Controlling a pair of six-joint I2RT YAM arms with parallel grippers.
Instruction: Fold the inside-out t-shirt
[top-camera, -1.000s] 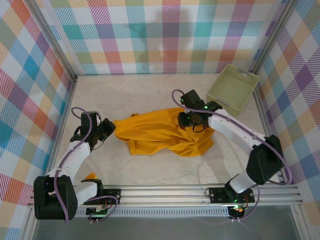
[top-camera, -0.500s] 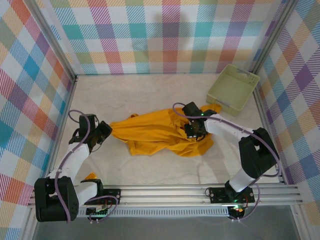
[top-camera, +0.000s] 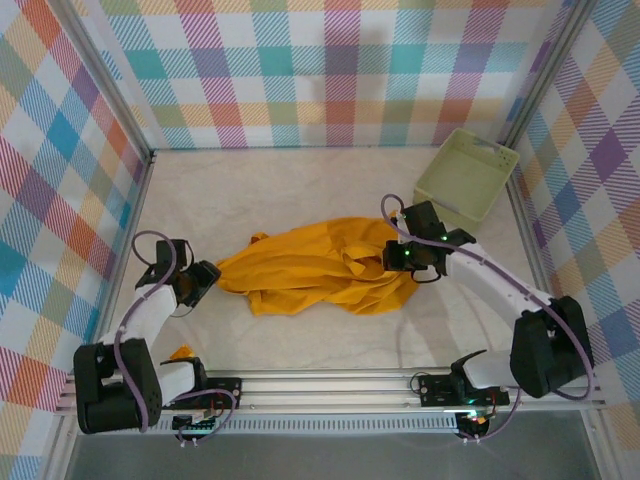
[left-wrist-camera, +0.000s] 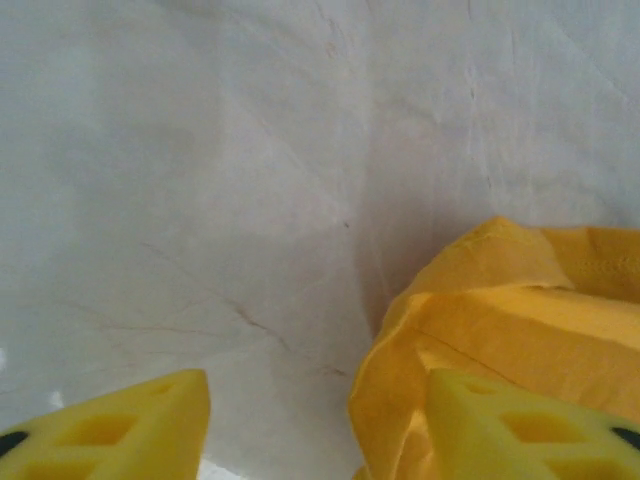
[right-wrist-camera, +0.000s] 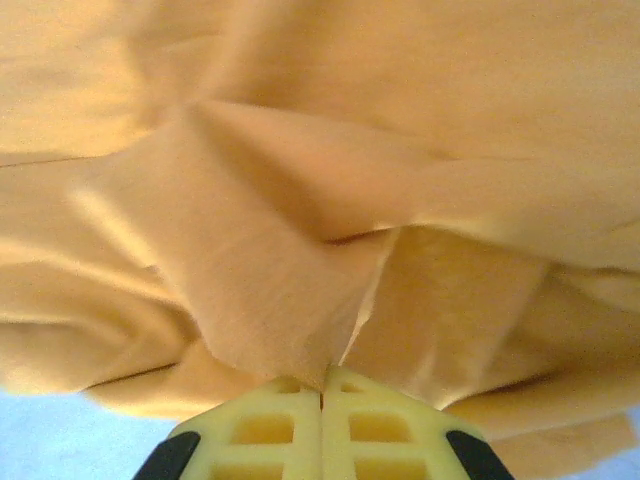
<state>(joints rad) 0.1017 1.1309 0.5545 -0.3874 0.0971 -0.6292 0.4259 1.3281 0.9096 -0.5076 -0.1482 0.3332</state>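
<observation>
The inside-out t-shirt (top-camera: 315, 272) lies crumpled in a mustard-orange heap in the middle of the white table. My left gripper (top-camera: 207, 277) stands open at the heap's left tip. In the left wrist view the shirt (left-wrist-camera: 500, 320) has a folded edge lying in the gap of the left gripper (left-wrist-camera: 320, 440), against the right finger (left-wrist-camera: 530, 430) and loose. My right gripper (top-camera: 398, 262) sits at the heap's right end. The right wrist view has that gripper (right-wrist-camera: 322, 400) shut on a fold of the shirt (right-wrist-camera: 300, 150), pinched between its yellow fingertips.
A pale green basket (top-camera: 466, 177) stands in the back right corner. A small orange scrap (top-camera: 180, 353) lies by the left arm's base. Checked walls close in the table (top-camera: 300, 185) on three sides, and the metal rail (top-camera: 330, 385) runs along the near edge.
My left gripper has opened, let go of the shirt's left tip and drawn back toward the near left. My right gripper has shut on the fabric and moved right.
</observation>
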